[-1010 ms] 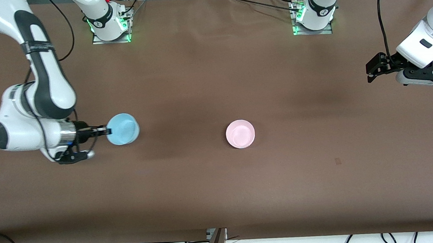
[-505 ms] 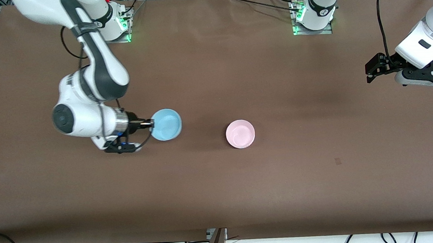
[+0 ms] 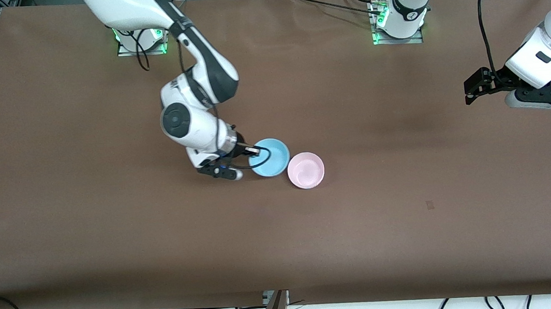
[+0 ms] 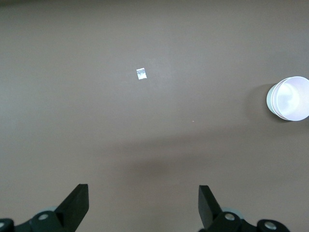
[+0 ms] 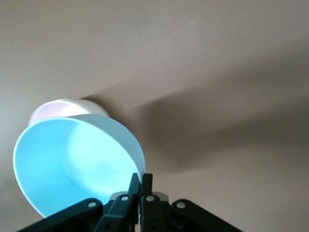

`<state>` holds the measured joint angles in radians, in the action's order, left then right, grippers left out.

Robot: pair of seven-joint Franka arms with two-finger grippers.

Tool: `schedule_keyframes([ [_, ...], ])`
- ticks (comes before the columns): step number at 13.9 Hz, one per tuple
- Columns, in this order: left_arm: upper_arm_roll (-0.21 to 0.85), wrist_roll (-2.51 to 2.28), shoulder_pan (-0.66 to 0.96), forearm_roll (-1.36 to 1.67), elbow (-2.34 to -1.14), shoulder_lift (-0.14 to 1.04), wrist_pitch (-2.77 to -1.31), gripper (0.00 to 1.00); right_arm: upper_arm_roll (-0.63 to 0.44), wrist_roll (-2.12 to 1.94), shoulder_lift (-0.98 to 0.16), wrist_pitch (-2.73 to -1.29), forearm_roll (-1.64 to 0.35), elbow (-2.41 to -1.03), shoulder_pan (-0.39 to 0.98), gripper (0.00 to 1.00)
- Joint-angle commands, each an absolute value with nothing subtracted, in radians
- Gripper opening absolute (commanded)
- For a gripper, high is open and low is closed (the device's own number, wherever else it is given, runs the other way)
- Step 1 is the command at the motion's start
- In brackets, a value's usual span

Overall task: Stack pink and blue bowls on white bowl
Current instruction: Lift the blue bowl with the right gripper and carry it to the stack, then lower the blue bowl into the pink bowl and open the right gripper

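Right gripper (image 3: 254, 151): fingers pinched on rim of smooth sky-blue bowl (image 3: 269, 157), airborne beside glossy pink bowl (image 3: 305, 170) on matte brown table (image 3: 405, 203); left gripper (image 3: 470, 90): waiting, fingers spread

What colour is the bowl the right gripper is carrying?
Light blue bowl, held by the right gripper; clearest in the right wrist view.

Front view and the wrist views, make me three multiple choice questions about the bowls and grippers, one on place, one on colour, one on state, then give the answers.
1. Where is the pink bowl?
A. on the table
B. in the left gripper
C. on a shelf

2. What colour is the bowl that the right gripper holds?
A. green
B. light blue
C. red

3. How is the left gripper?
A. shut on a bowl
B. open, holding nothing
C. shut on a cloth

Answers: 1 A, it rests on the brown table. 2 B, the fingers pinch the blue bowl by its rim. 3 B, only bare table lies between its spread fingers.
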<state>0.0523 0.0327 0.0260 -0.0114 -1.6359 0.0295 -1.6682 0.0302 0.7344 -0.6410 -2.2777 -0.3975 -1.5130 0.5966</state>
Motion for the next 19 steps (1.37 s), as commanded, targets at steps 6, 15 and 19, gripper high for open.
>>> schedule_keyframes([
  [6,0.049,-0.009,0.026,0.017,-1.638,0.017,-1.638,1.0,0.113,0.894,-0.779,-2.488,-0.407,-1.404,0.624,0.0],
  [15,0.051,-0.008,0.026,0.017,-1.638,0.017,-1.638,1.0,0.114,0.893,-0.825,-2.566,-0.394,-1.404,0.641,0.0],
  [19,0.051,-0.008,0.026,0.017,-1.638,0.017,-1.638,1.0,0.114,0.894,-0.838,-2.572,-0.376,-1.404,0.644,0.0],
])
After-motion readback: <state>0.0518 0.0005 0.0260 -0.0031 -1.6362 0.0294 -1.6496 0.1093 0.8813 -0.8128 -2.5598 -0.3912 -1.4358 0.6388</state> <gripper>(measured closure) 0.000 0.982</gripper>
